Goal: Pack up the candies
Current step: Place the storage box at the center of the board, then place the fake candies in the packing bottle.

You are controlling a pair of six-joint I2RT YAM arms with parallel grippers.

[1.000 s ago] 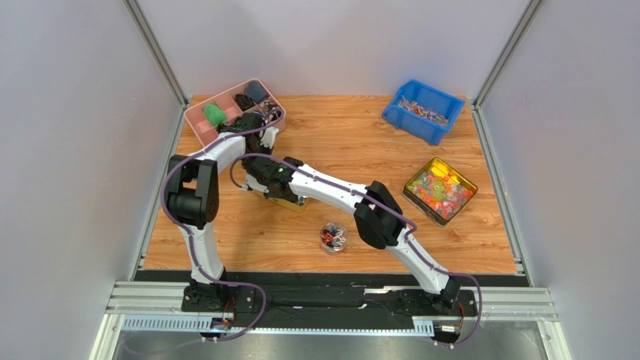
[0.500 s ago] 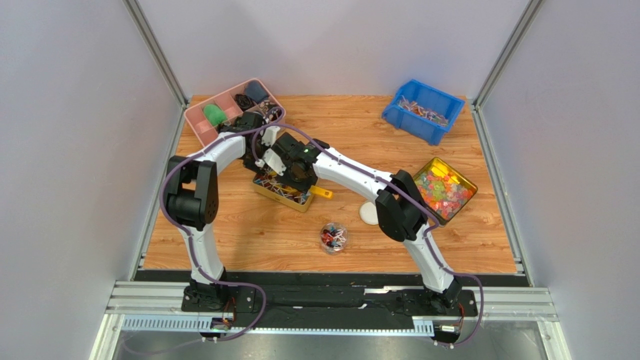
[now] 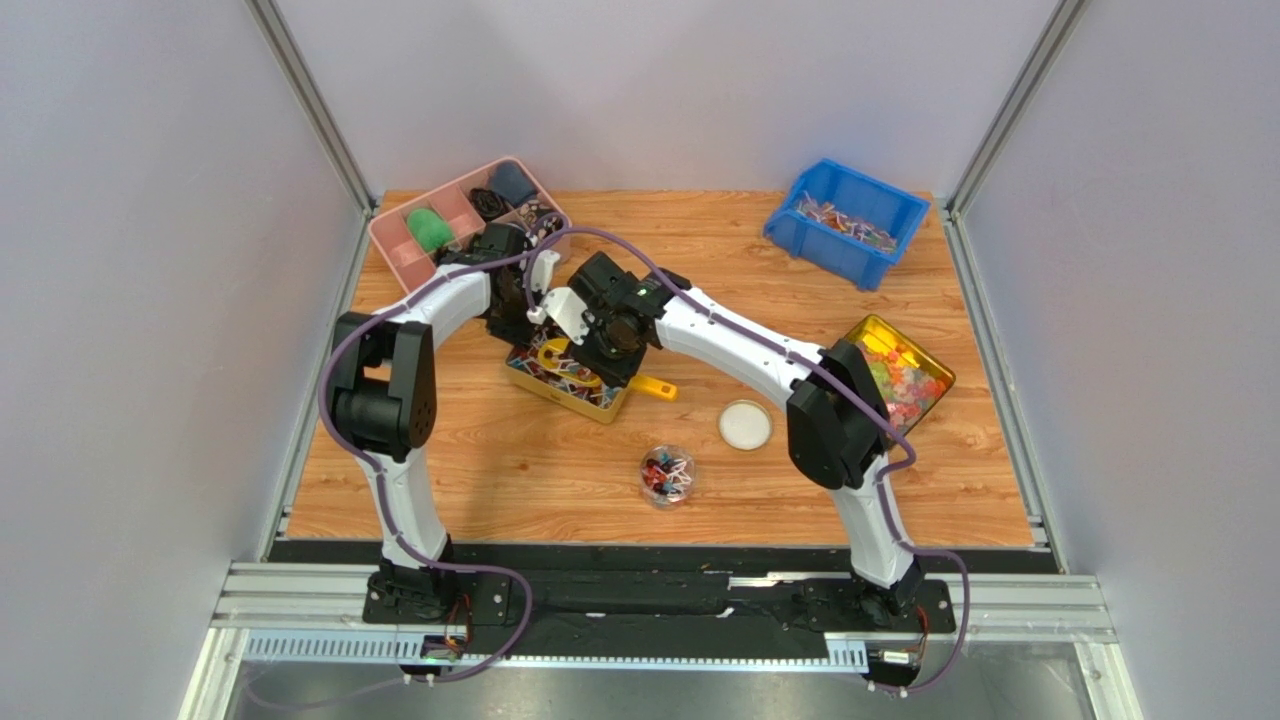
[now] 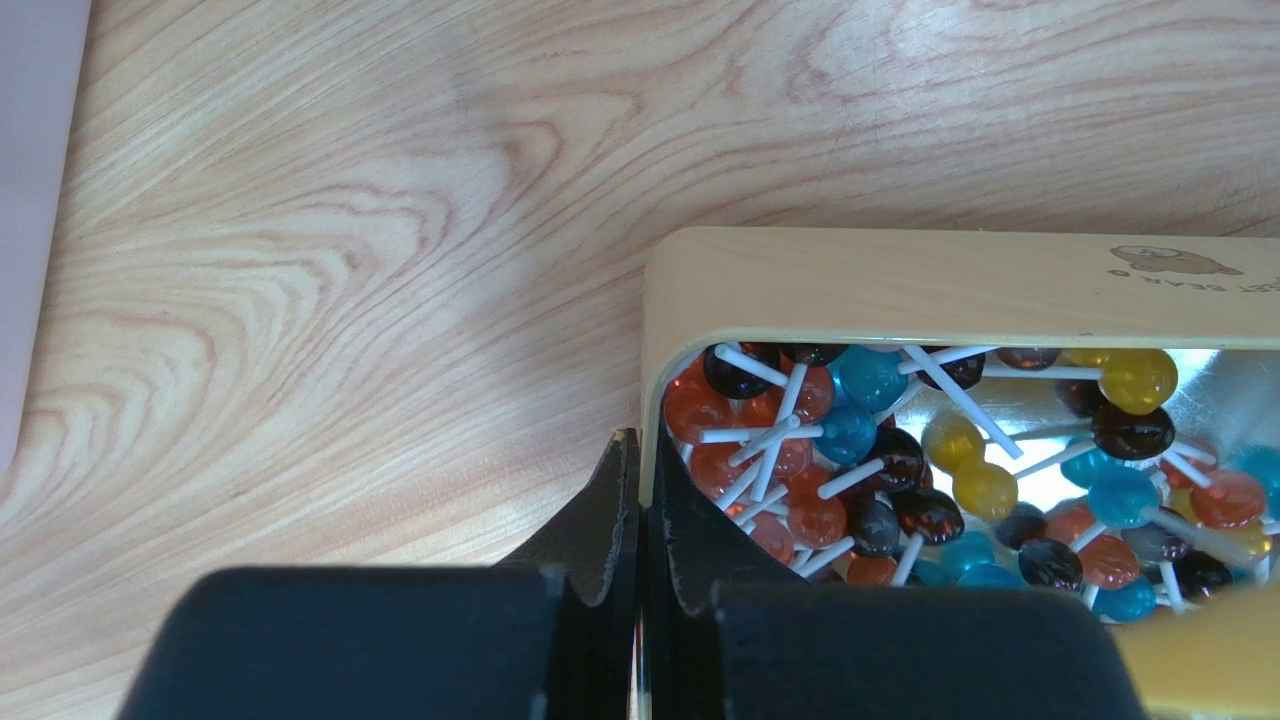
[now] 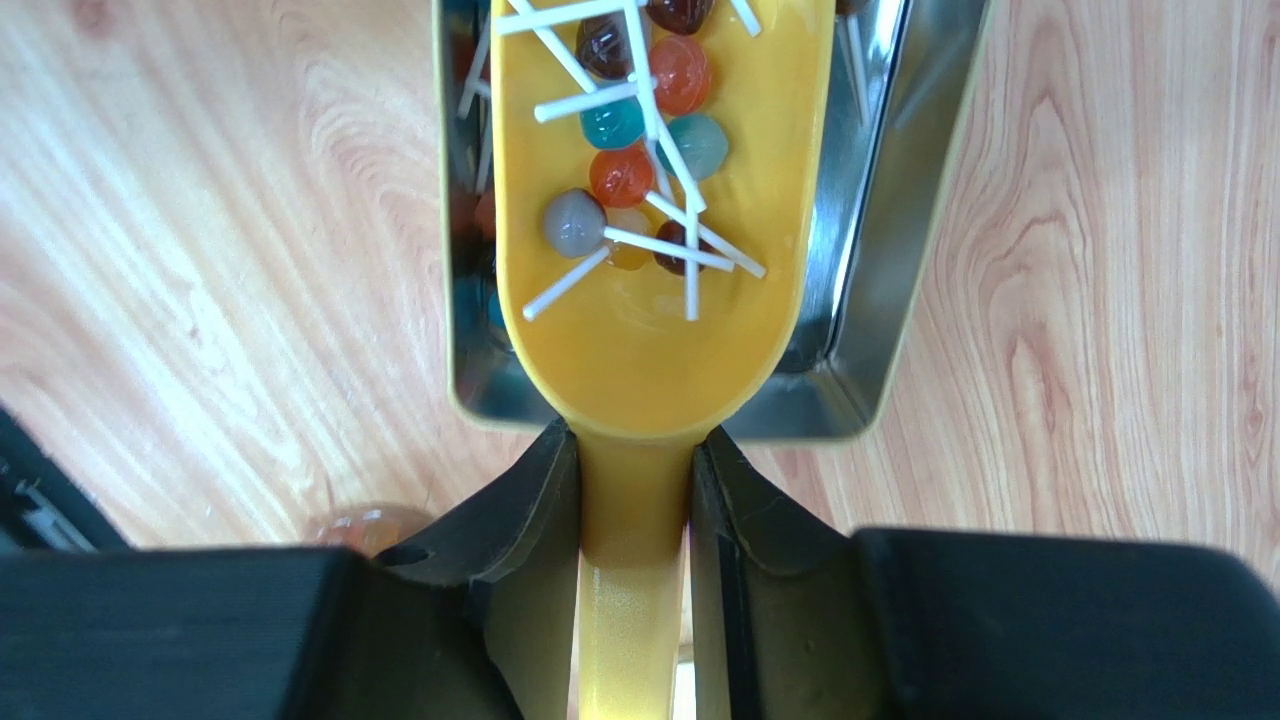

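You're mid-scoop: right fingers (image 5: 511,525) pinch the yellow scoop (image 5: 661,330) by its handle, its bowl loaded with candies (image 5: 639,165), small lollipops, over the tin (image 4: 902,285), while left fingers (image 4: 601,510) pinch the tin's wall. Next, probably: lift it level, then tip into the jar (image 3: 666,476) beside the lid (image 3: 744,426). The tin's printed mark is too small to read.

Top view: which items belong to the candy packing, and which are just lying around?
In the job: candies, yellow scoop in the right gripper, tin pinched at its wall by the left gripper, small jar, white lid.
Lying about: pink tray, blue bin, gummy tin.
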